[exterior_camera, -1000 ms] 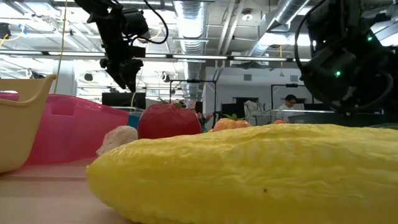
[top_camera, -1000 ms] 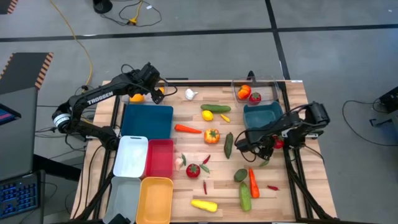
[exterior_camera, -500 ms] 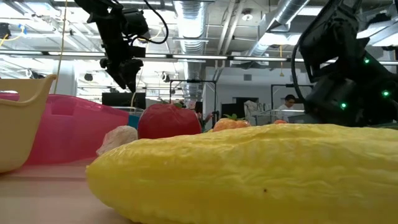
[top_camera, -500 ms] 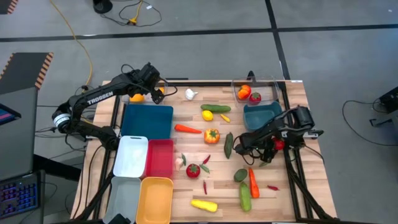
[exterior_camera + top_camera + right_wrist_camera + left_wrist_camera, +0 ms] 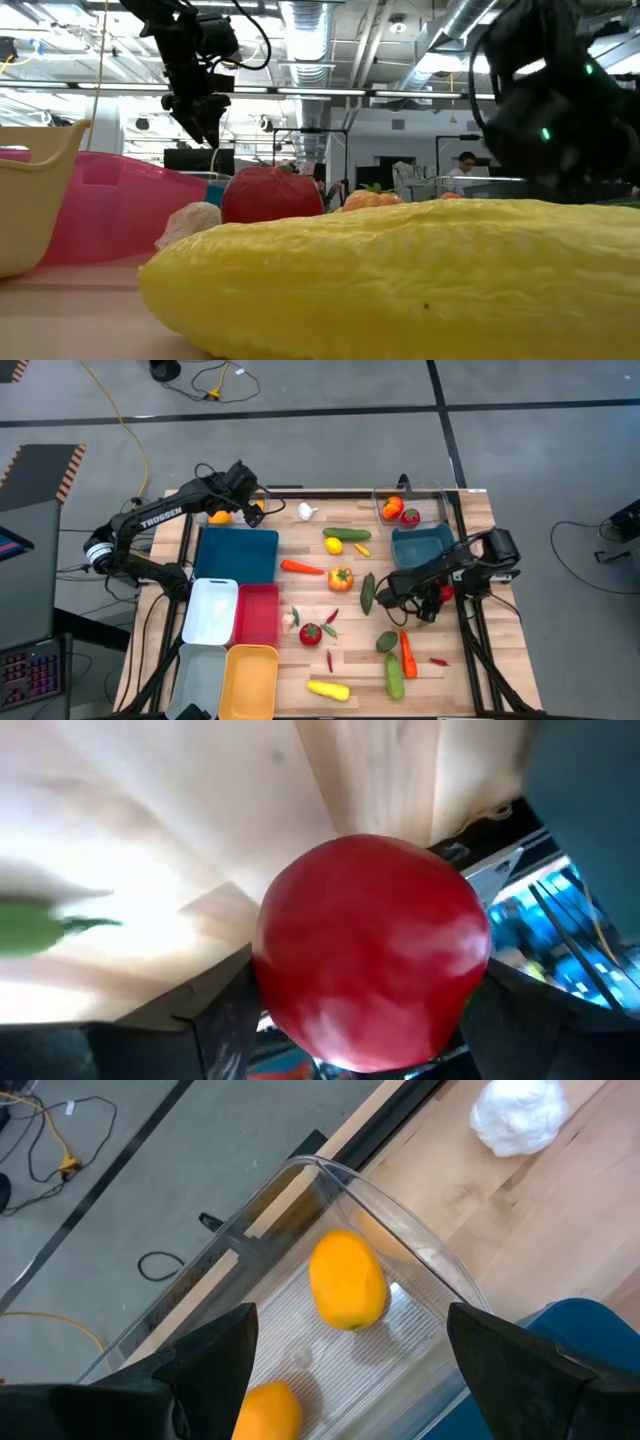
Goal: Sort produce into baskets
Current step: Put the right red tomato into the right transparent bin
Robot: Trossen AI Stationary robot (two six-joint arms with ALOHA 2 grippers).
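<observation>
Right gripper [image 5: 437,596], right of centre in the high view just below the teal basket [image 5: 420,547], clenches a glossy round red tomato [image 5: 372,952]. Left gripper [image 5: 252,510], at the upper left, hangs spread apart over a ribbed clear basket [image 5: 400,1245] holding smooth oranges [image 5: 346,1279]. Produce lies scattered on the pale wooden slat table [image 5: 470,650]; grey floor and cables surround it.

Worktop [image 5: 330,650]: pale wood planks, matt, visible grain. Clear bin [image 5: 400,1230]: transparent plastic, ribbed floor, glossy rim. Red tomato [image 5: 370,950]: smooth, glossy. Yellow squash [image 5: 400,280]: finely pebbled, soft sheen. Fingers [image 5: 215,1355]: dark, matt.
</observation>
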